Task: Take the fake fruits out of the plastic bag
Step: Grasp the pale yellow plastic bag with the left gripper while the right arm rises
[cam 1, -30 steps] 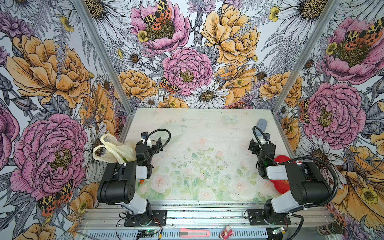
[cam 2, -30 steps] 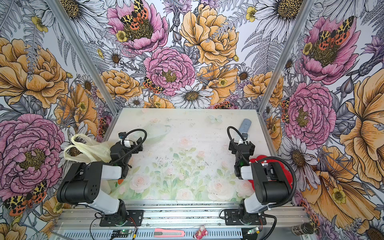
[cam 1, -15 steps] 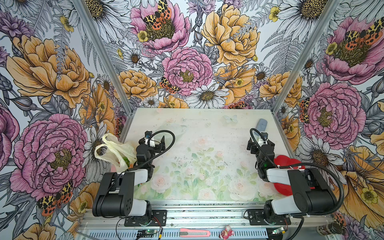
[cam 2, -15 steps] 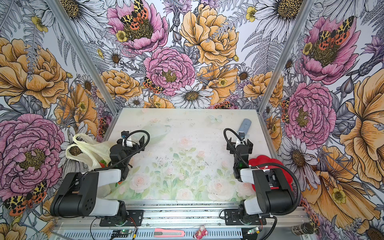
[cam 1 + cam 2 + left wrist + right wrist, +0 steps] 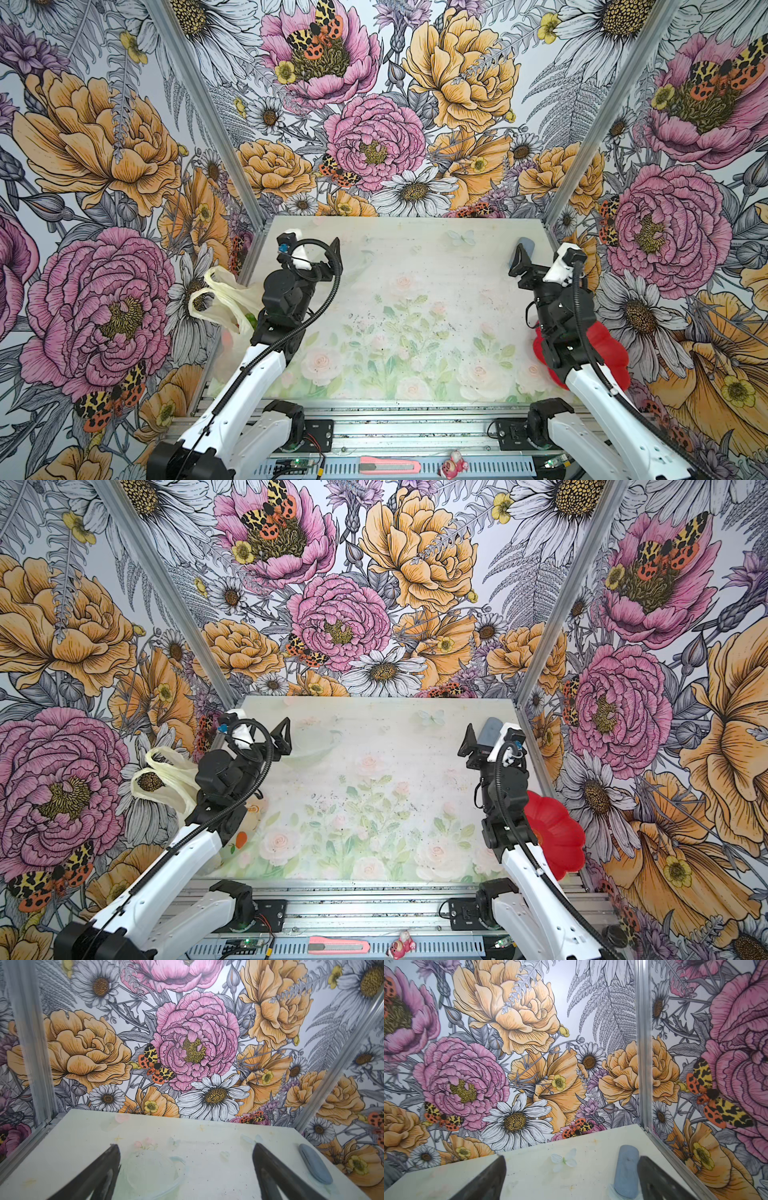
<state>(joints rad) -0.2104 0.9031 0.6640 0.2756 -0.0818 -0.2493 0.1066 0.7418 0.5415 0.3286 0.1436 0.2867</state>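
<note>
We see the counter [image 5: 415, 291], printed with pale roses, enclosed by floral walls. The plastic bag [image 5: 226, 299] sits at the counter's left edge, about midway along it. Its two loop handles stand up against the left wall, and its body is partly hidden behind the left arm. The red flower-shaped plate [image 5: 557, 833] lies at the right edge toward the front, half covered by the right arm. The left pincer [image 5: 186, 1147] hangs over the far-left part of the counter, its jaws spread wide and holding nothing. The right pincer [image 5: 571, 1158] hangs near the far-right corner, equally wide and empty. A pale round shape is printed on the counter below the left pincer. A blue-grey oblong object [image 5: 626, 1172] lies near the far-right corner, just beside one of the right pincer's fingers in the wrist view. A pink utility knife [image 5: 388, 467] lies on the metal rail in front of the counter. Of the fake fruits, we can make out only a green piece [image 5: 250, 320] and a bit of red showing through the bag, and orange pieces beside the left arm. A small pink figurine [image 5: 453, 469] sits near the knife.
</note>
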